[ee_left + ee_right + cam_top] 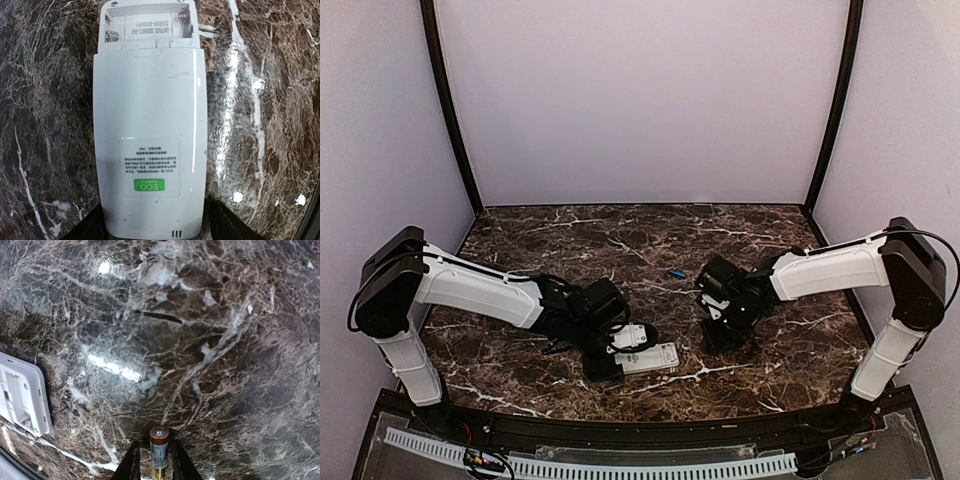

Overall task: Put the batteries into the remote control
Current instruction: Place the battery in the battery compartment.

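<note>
The dark brown, white-veined, marble-look bench [620, 240] is polished and glossy, throwing back bright lamp glints. In the centre of the left wrist view, the white rectangular plastic remote control [150, 100] is smooth with a soft sheen; its printed label [150, 167] looks like a matt paper sticker. At the bottom of the right wrist view, the slim cylindrical battery [159, 455] shows a shiny brassy metal cap and a glossy sleeve.
</note>
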Motion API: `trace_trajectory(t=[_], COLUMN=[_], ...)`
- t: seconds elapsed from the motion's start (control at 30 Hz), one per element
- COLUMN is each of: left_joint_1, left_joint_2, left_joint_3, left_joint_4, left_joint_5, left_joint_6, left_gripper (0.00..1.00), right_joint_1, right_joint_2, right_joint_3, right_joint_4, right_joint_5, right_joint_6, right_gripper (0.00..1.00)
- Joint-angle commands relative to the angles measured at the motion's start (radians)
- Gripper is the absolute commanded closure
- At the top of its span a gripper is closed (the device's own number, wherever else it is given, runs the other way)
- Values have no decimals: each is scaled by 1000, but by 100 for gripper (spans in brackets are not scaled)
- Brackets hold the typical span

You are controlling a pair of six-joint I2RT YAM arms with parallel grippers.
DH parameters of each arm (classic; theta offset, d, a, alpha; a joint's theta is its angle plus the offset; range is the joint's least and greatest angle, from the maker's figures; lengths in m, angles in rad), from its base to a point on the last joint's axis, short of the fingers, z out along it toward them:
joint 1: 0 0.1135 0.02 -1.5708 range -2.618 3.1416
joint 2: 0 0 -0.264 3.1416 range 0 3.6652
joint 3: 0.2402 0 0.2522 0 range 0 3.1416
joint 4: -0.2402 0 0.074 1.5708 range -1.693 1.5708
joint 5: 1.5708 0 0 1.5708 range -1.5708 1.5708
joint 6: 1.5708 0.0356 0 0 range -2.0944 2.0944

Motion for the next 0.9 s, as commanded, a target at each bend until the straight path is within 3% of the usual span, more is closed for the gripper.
trace_trajectory(t=[0.0,0.47,0.7,0.87], left_joint_1=[-21,-39,-39,-39], left_joint_2=[26,22,21,19], left_joint_3=[-28,-34,-30,-13], left_joint_4=[-55,-53,-63,-66], left_joint_5=[-15,-41,-47,-39], left_joint_6=[-6,-6,-8,-15], left_gripper=[34,35,35,34], right_joint_1=[4,5,5,5], right_joint_2=[75,119,127,102], right_joint_3=[30,64,68,64], right_joint_4=[-61,-111,-119,-109], right_joint_5=[76,68,54,27], right_joint_6=[-35,-71,-80,-87], right_gripper=[80,86,100,100])
